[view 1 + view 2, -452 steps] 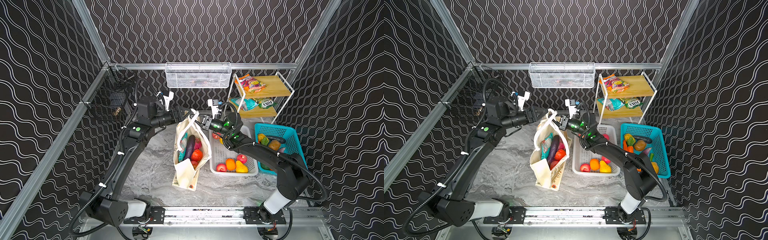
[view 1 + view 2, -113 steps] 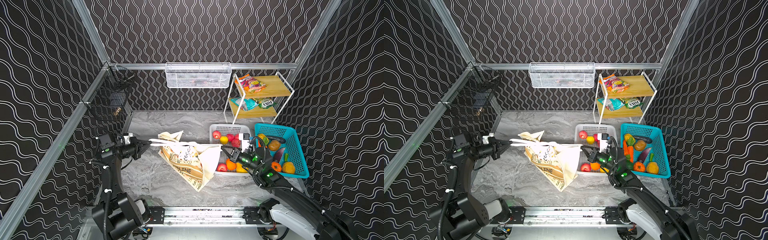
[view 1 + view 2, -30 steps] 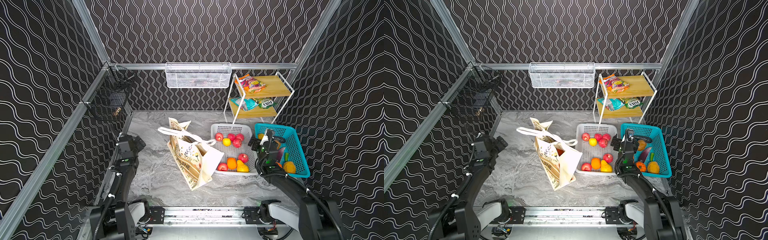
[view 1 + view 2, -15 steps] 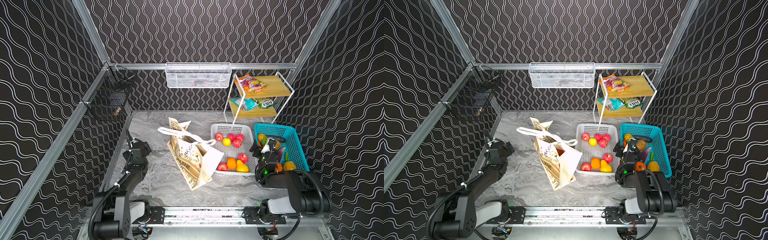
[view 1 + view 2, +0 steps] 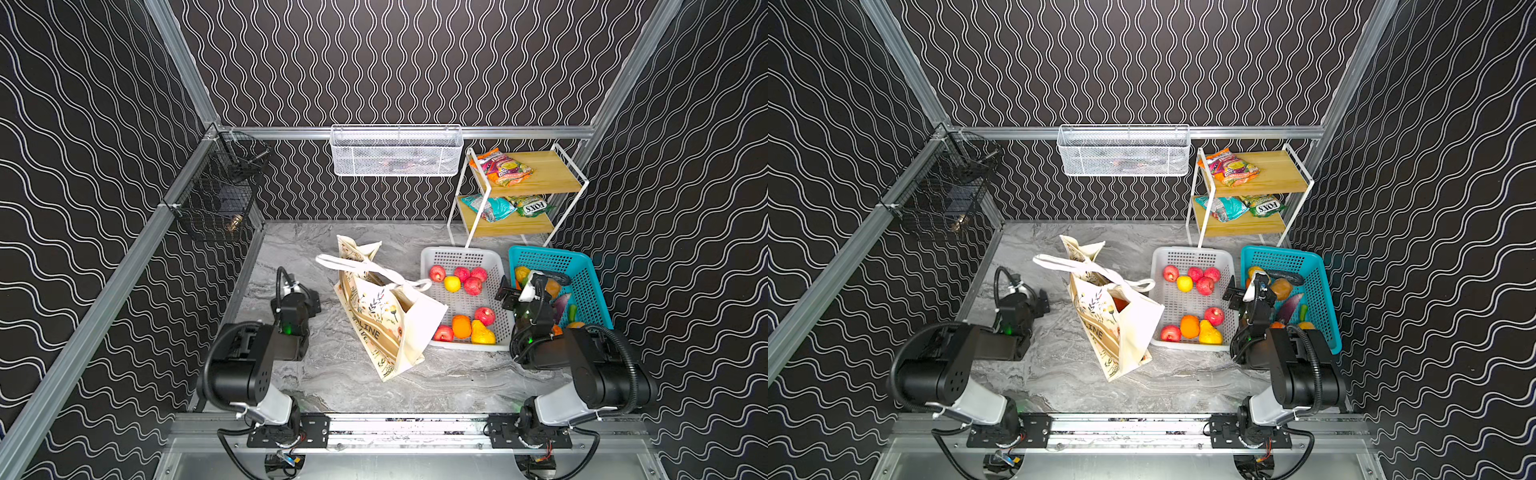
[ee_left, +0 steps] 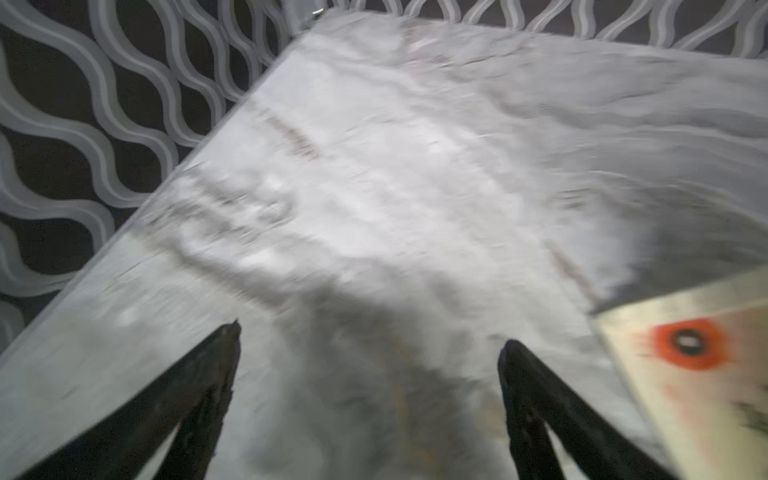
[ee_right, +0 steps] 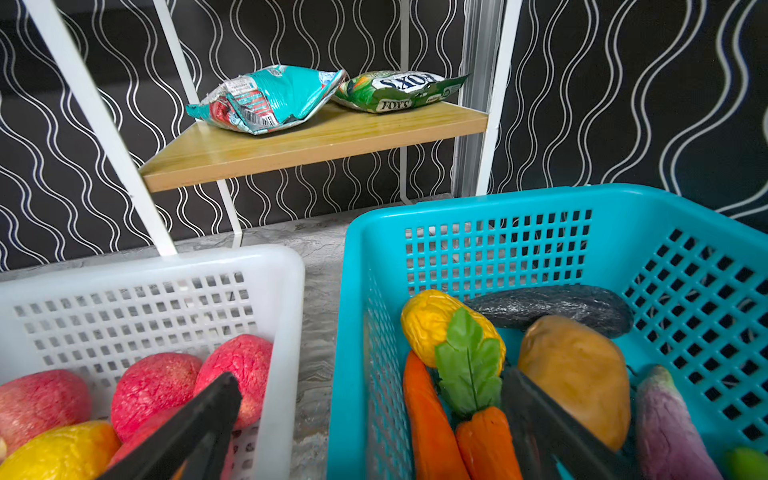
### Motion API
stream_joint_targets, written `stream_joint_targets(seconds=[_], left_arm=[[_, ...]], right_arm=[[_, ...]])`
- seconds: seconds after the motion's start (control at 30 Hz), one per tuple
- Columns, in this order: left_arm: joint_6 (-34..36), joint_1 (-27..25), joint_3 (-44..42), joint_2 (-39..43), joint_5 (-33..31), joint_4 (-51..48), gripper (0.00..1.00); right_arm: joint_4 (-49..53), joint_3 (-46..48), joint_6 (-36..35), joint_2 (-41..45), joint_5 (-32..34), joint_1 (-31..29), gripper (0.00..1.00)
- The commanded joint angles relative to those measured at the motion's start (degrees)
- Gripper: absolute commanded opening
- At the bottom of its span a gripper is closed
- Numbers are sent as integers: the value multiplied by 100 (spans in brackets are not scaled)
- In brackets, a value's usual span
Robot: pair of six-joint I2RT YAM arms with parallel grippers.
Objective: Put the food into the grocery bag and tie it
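Note:
The grocery bag (image 5: 386,316) (image 5: 1113,320), a cream floral tote, leans upright mid-table, its white strap handles (image 5: 332,262) draped loosely across its top. Something red (image 5: 1121,303) shows inside; the rest of the food in it is hidden. My left gripper (image 5: 309,297) (image 6: 370,336) is open over bare table left of the bag, whose corner (image 6: 685,374) shows in the left wrist view. My right gripper (image 5: 519,286) (image 7: 372,378) is open and empty above the gap between the two baskets. An orange (image 5: 461,326) lies in the white basket. A teal snack packet (image 7: 266,97) sits on the shelf.
The white basket (image 5: 432,257) of fruit and the teal basket (image 5: 582,266) of vegetables stand right of the bag. A wooden shelf rack (image 5: 540,183) stands back right. A white wire basket (image 5: 395,149) hangs on the back wall and a black one (image 5: 216,195) on the left wall.
Both arms have folded back toward the front rail, away from the bag. The handles, pulled taut by both grippers a few seconds ago, are let go. The bag has not moved in the last second.

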State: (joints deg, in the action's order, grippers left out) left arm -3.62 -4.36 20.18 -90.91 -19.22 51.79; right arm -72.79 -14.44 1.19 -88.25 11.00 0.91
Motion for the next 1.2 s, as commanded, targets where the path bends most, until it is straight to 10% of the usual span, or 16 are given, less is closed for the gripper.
stream_joint_targets(seconds=[0.0,1.17], left_arm=[[475,-34,68,-313,286,703,96],[596,-173,-23,-436,161,1007,98]], right_arm=[[322,5,-74,-25,-21,-3,99],[423,-42,-31,-37,-116,15,99]])
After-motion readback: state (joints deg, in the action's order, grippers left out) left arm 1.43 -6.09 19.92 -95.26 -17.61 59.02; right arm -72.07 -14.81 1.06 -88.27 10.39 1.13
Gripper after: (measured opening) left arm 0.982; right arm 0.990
